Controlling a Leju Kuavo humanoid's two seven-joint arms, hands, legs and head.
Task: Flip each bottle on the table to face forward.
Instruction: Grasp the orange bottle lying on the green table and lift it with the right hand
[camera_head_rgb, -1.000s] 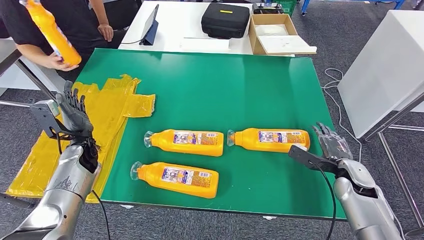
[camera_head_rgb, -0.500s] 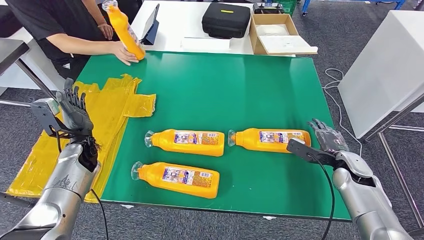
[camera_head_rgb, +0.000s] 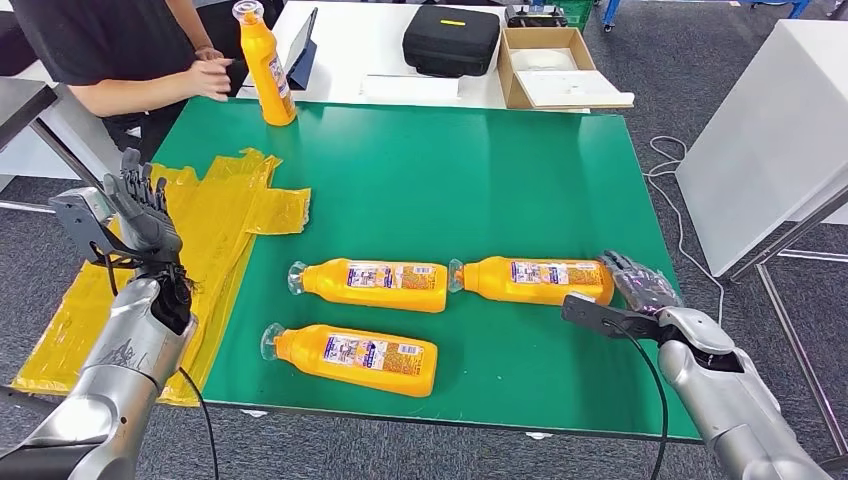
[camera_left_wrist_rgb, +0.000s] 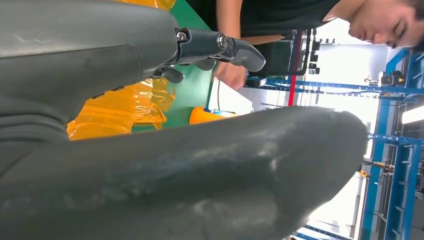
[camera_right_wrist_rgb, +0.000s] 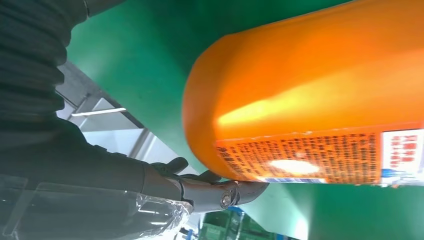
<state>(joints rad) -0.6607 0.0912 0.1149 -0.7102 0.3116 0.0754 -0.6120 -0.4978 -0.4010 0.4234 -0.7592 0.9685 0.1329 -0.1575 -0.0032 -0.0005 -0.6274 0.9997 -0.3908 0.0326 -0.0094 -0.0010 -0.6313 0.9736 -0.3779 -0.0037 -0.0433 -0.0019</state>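
Three orange bottles lie on their sides on the green table (camera_head_rgb: 480, 180), caps to the left: a middle one (camera_head_rgb: 372, 285), a near one (camera_head_rgb: 350, 358) and a right one (camera_head_rgb: 530, 280). A fourth bottle (camera_head_rgb: 268, 65) stands upright at the far left corner. My right hand (camera_head_rgb: 640, 285) is at the right bottle's base with fingers apart; in the right wrist view its fingers (camera_right_wrist_rgb: 215, 192) lie against that bottle (camera_right_wrist_rgb: 310, 100) without gripping it. My left hand (camera_head_rgb: 140, 210) is raised off the table's left edge, fingers spread, holding nothing.
A person at the far left has a hand (camera_head_rgb: 205, 78) beside the upright bottle. Yellow plastic sheeting (camera_head_rgb: 200, 240) drapes over the table's left side. A white table behind carries a black case (camera_head_rgb: 450, 38), a cardboard box (camera_head_rgb: 555, 65) and a tablet (camera_head_rgb: 300, 50).
The person brought the fourth bottle down, stood it on the far left corner and let go. My right hand moved in against the right bottle's base, nudging it slightly left.
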